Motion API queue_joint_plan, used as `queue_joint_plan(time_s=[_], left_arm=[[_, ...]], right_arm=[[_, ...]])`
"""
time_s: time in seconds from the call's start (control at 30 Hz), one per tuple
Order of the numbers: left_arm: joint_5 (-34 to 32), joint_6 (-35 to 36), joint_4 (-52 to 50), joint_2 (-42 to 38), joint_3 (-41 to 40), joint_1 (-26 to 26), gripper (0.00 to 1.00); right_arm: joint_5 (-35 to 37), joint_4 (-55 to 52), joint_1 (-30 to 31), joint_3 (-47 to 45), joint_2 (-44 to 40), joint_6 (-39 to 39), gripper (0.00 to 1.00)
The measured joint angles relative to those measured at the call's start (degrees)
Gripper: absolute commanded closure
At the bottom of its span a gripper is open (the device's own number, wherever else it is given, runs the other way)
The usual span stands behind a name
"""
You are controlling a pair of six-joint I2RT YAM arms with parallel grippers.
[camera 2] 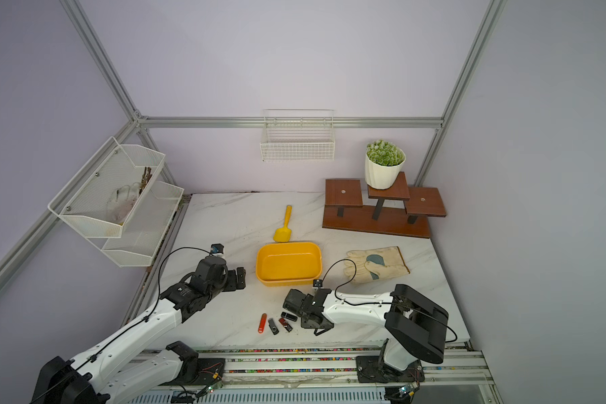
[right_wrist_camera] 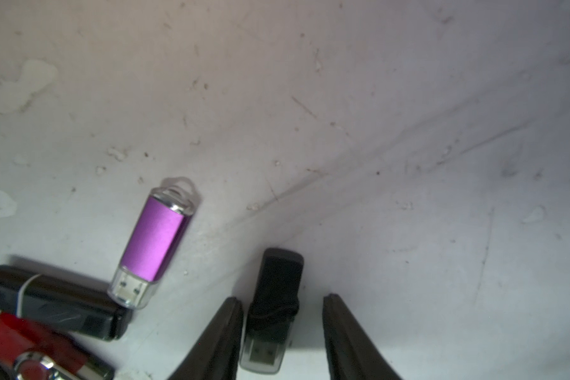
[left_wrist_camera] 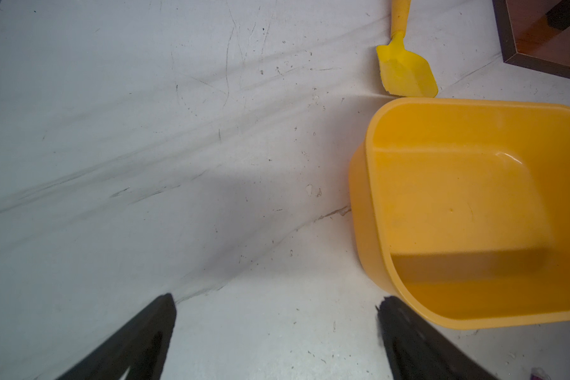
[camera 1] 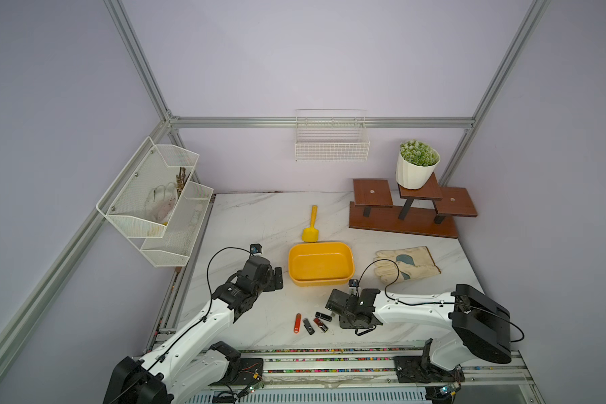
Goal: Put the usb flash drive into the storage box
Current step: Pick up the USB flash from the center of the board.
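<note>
The storage box (camera 1: 321, 244) (camera 2: 289, 244) is a shallow yellow tub at mid-table, and nothing lies in it. Several usb flash drives lie near the front edge: orange (camera 1: 297, 323), black swivel (camera 1: 308, 326), red (camera 1: 321, 324), black capped (camera 1: 323, 316), and purple (right_wrist_camera: 155, 237). My right gripper (right_wrist_camera: 282, 297) (camera 1: 332, 310) is low over the table and straddles a small black usb flash drive (right_wrist_camera: 280, 276). One finger touches the drive and a gap shows at the other, so it stands open. My left gripper (left_wrist_camera: 277, 297) (camera 1: 278, 278) hangs wide open and empty beside the box's left end (left_wrist_camera: 369, 138).
A yellow scoop (camera 1: 310, 232) (left_wrist_camera: 405, 72) lies just behind the box. To the box's right lies a work glove (camera 1: 408, 264). A wooden step stand (camera 1: 403, 224) with a potted plant (camera 1: 415, 171) fills the back right. White wire baskets (camera 1: 331, 147) (camera 1: 154, 203) hang on the walls.
</note>
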Motion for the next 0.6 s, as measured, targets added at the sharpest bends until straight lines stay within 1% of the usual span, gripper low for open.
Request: queue_joint_plan(time_s=[0.3,0.37,0.5,0.6], left_arm=[[-0.35,-1.05,-0.92,0.0,0.0,-1.51,0.0],[-0.63,-1.51,-1.31,0.0,0.0,-2.01,0.0],[-0.85,-2.8,-2.82,0.48,0.0,-2.71,0.0],[-0.98,-3.98,-4.72,1.57,0.0,-3.34,0.0]], right_arm=[[-0.42,0.17,0.0,-0.09,-0.09,0.17,0.67],[-0.46,0.15,0.0,-0.07,-0.09,0.09,0.72],[-0.46,0.04,0.02,0.07,0.02,-0.28,0.77],[-0.42,-0.31,0.04,0.37,0.26,-0.81,0.86]])
